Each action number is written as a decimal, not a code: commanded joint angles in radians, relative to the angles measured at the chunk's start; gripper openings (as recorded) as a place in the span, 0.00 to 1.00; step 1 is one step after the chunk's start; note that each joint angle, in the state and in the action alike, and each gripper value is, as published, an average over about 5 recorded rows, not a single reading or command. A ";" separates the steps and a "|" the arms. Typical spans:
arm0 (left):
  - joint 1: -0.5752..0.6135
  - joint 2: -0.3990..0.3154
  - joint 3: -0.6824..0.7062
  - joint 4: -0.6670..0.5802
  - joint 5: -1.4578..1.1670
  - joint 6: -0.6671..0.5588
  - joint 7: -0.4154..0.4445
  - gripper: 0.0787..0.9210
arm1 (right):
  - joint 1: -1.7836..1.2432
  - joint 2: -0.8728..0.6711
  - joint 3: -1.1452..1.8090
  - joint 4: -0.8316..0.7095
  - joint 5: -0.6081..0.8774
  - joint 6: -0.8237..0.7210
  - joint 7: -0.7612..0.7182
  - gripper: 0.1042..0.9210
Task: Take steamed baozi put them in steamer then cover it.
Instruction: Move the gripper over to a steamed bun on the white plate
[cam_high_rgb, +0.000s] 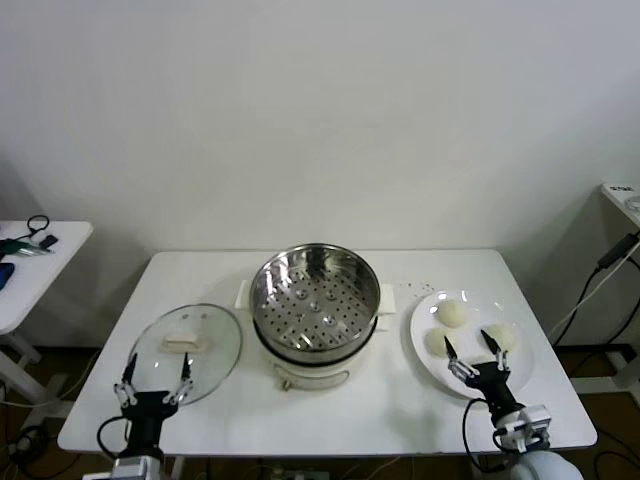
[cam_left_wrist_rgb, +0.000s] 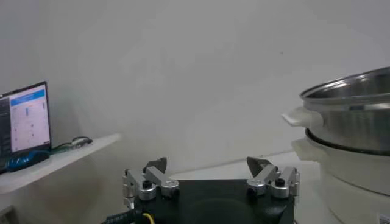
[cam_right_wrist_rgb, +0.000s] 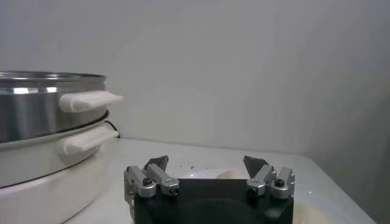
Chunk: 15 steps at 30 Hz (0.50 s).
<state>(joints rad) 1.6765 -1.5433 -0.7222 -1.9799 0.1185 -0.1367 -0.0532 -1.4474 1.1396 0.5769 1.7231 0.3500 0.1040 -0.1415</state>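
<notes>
The steamer (cam_high_rgb: 315, 300), a shiny steel pot with a perforated tray on a white base, stands mid-table with nothing inside; it also shows as the steamer (cam_left_wrist_rgb: 353, 122) and the steamer (cam_right_wrist_rgb: 36, 109). The cover (cam_high_rgb: 187, 347), a glass lid with a cream handle, lies flat to its left. Three baozi (cam_high_rgb: 453, 313), (cam_high_rgb: 501, 336), (cam_high_rgb: 437, 342) rest on a white plate (cam_high_rgb: 518, 368) at the right. My left gripper (cam_high_rgb: 157, 372) (cam_left_wrist_rgb: 208, 164) hangs open over the cover's near edge. My right gripper (cam_high_rgb: 468, 342) (cam_right_wrist_rgb: 206, 163) is open and empty, low over the plate between the two nearer baozi, with one baozi (cam_right_wrist_rgb: 228, 174) beyond it.
The white table (cam_high_rgb: 330, 420) ends close in front of both arms. A side table (cam_high_rgb: 30, 250) with small items stands at the far left, and a laptop (cam_left_wrist_rgb: 27, 119) sits on it. A black cable (cam_high_rgb: 600, 280) hangs at the right.
</notes>
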 joint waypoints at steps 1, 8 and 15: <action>0.003 0.000 -0.001 -0.004 -0.010 0.004 -0.003 0.88 | 0.030 -0.051 0.007 0.005 -0.028 -0.049 -0.073 0.88; 0.019 0.002 0.000 -0.038 -0.068 0.039 -0.002 0.88 | 0.156 -0.252 0.002 -0.015 -0.179 -0.252 -0.291 0.88; 0.034 0.004 0.004 -0.044 -0.115 0.019 0.001 0.88 | 0.389 -0.506 -0.108 -0.155 -0.285 -0.218 -0.599 0.88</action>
<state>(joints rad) 1.7000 -1.5403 -0.7231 -2.0038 0.0752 -0.1198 -0.0525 -1.2582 0.8741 0.5364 1.6614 0.1938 -0.0595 -0.4514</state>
